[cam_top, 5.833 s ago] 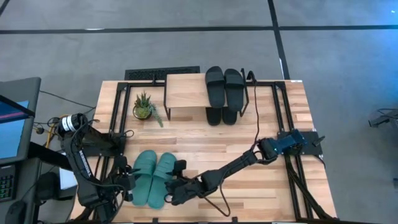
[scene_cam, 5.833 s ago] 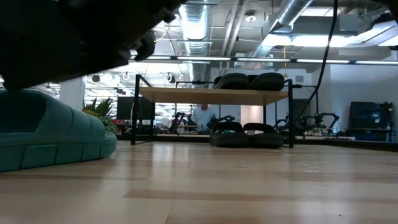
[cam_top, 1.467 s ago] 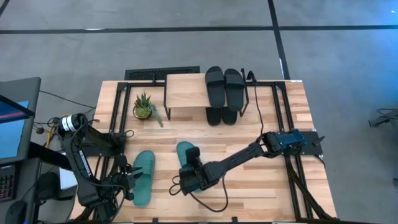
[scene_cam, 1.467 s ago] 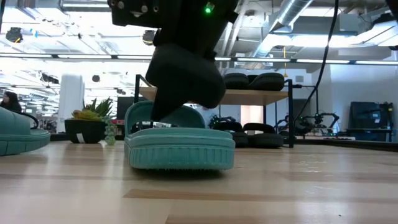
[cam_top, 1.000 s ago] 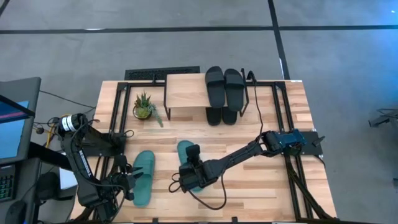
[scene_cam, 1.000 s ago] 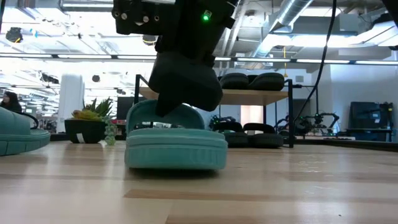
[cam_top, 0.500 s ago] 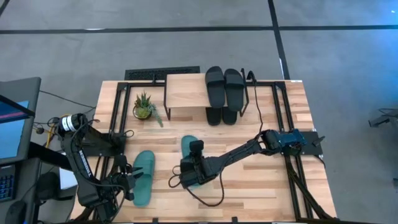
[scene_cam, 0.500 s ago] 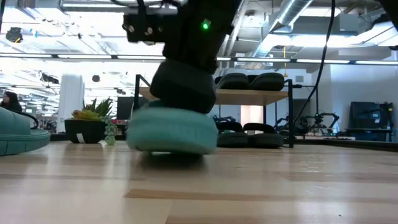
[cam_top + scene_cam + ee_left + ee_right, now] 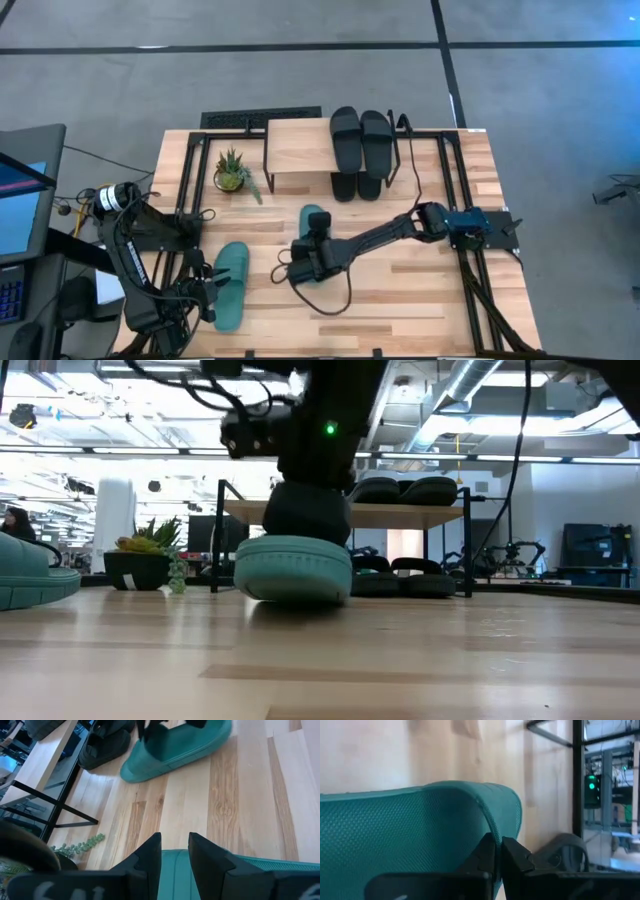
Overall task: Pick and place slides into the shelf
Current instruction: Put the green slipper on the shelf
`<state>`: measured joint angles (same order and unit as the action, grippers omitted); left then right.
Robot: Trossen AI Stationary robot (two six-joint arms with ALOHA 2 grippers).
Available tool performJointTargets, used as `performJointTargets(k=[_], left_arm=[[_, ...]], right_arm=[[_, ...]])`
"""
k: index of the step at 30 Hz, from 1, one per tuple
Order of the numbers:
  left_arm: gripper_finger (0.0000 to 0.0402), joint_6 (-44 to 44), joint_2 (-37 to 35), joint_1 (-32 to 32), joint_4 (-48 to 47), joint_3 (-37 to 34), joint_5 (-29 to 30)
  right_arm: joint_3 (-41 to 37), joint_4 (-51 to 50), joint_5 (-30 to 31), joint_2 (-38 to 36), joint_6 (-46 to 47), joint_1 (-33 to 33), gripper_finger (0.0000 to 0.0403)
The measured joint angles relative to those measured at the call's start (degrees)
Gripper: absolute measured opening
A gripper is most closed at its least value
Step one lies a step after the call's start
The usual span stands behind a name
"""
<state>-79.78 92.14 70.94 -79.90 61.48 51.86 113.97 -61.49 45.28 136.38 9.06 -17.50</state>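
One teal slide (image 9: 313,222) is pinched by its strap in the right gripper (image 9: 314,246), whose fingers are closed tight on it, mid-table in front of the shelf (image 9: 300,146). In the low view it appears just clear of the tabletop (image 9: 440,290), though contact cannot be ruled out. The second teal slide (image 9: 230,283) lies flat near the front left corner, just beside the left gripper (image 9: 174,851), whose fingers stand apart over it and hold nothing.

Four black slides are already stowed: one pair (image 9: 361,136) on the shelf's top board and one pair (image 9: 357,185) beneath it. By this count, four of six are placed, one is in hand and one is untouched.

One potted plant (image 9: 231,170) stands to the left of the shelf.
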Motion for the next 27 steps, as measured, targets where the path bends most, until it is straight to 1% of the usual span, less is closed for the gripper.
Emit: performJointTargets(k=[10,21,27], left_arm=[[0.0088,-0.17,0.00,0.00,0.02,0.00,0.00],[0.0088,-0.40,0.00,0.02,-0.01,0.00,-0.02],[0.0088,-0.41,0.00,0.00,-0.13,0.00,-0.02]], right_arm=[[0.00,-4.60,0.28,0.00,-0.48,4.03,0.0004],[0.00,-0.71,0.02,0.00,-6.38,4.90,0.0003],[0.00,-0.79,-0.15,0.00,-7.78,5.56,0.0004]])
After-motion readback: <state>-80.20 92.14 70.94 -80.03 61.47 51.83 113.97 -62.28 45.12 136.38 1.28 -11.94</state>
